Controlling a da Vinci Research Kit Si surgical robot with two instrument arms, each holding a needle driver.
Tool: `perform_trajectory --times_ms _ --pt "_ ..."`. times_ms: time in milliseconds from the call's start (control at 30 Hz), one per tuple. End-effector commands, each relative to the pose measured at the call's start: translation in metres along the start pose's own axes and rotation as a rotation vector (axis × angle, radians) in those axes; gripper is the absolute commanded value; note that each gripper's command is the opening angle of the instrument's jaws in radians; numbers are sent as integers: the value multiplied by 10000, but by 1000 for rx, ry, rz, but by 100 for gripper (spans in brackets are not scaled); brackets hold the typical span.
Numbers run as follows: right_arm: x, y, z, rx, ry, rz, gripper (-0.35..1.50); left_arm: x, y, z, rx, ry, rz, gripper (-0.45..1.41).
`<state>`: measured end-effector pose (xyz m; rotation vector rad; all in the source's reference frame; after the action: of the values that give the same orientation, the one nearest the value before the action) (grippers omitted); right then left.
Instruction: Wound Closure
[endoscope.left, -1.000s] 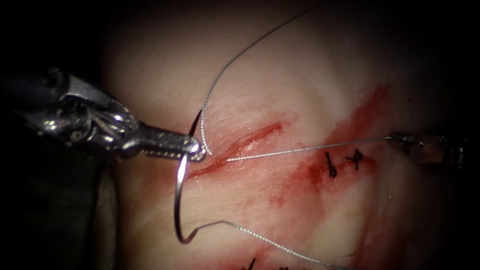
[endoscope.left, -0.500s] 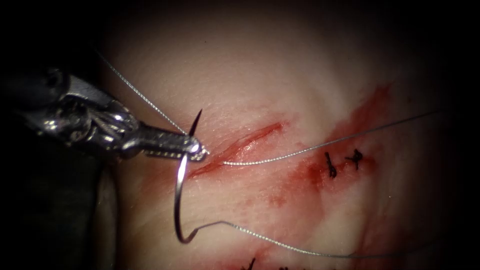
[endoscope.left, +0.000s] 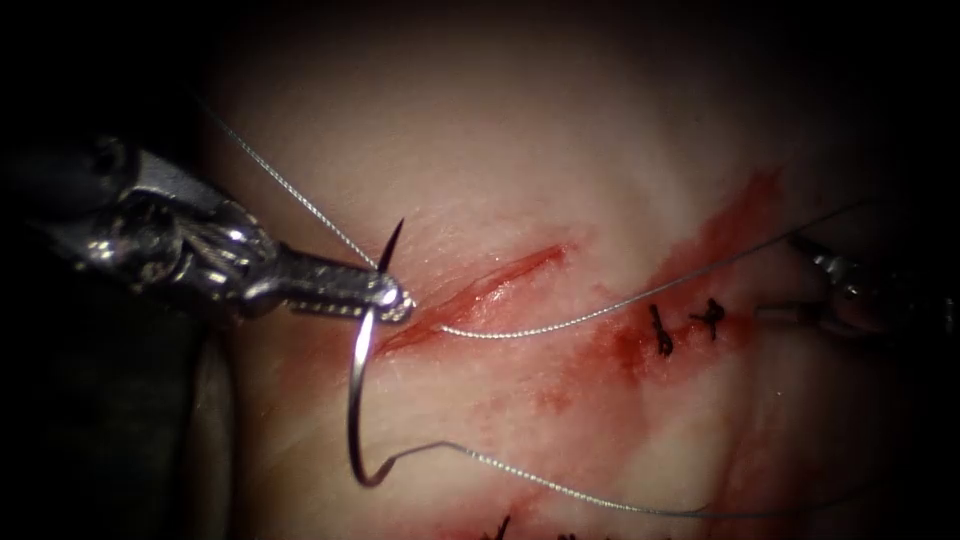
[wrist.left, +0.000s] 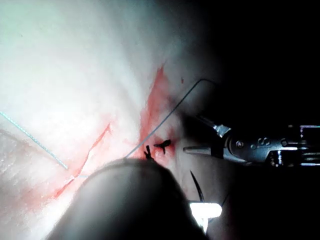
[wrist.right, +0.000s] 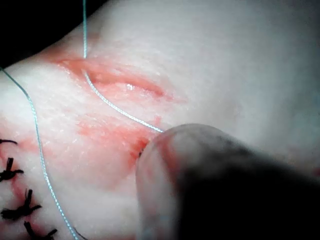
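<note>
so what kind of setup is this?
Looks like a bench suturing practice rig: pale pork-belly tissue with a red-stained cut, the left metal gripper shut on a curved steel needle near its pointed end, needle clear of the tissue, and thin silvery thread leaving the cut.

Left gripper (endoscope.left: 395, 297) clamped, right gripper (endoscope.left: 800, 280) agape.

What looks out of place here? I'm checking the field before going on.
Nothing stands out. The left tool holds the needle near its point, free of the tissue; thread runs across the cut; the right tool is open, holding nothing.
</note>
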<state>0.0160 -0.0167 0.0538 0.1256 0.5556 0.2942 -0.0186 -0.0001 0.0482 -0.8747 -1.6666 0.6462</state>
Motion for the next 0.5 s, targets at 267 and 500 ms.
perform_trajectory --times_ms 267,500 --pt "79 -62 65 111 135 -107 58 3 -7 5 6 1 1 -45" --pt "96 -76 115 74 149 -150 61 3 -9 7 13 -3 2 -45"
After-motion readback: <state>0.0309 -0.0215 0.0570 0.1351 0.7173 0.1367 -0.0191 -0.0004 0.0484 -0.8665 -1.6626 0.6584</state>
